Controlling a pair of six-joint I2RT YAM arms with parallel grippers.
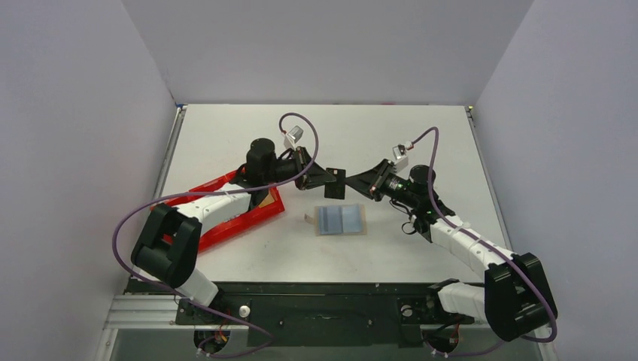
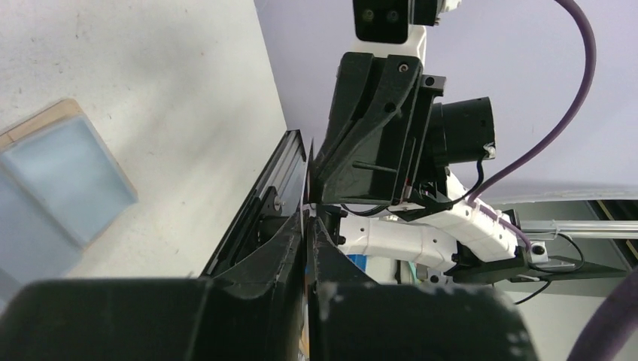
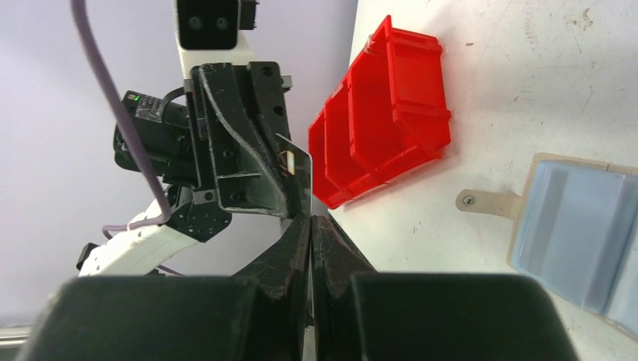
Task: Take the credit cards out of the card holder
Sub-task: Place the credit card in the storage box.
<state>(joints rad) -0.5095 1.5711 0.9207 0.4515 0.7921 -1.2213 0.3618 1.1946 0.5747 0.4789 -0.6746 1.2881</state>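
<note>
Above the tabletop (image 1: 421,143), my left pincer (image 1: 323,179) and right pincer (image 1: 350,183) both clench opposite edges of one dark card (image 1: 335,184).

Red tray (image 3: 406,83), pale blue tan-edged card holder (image 1: 340,219), white table (image 1: 406,135).

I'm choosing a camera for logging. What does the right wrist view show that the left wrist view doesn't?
Only right wrist: the red plastic three-compartment tray. Only left wrist: the right arm's white links. Both: the open pale-blue card holder and a thin flat rectangular card, left gripper and right gripper shut on it.
</note>
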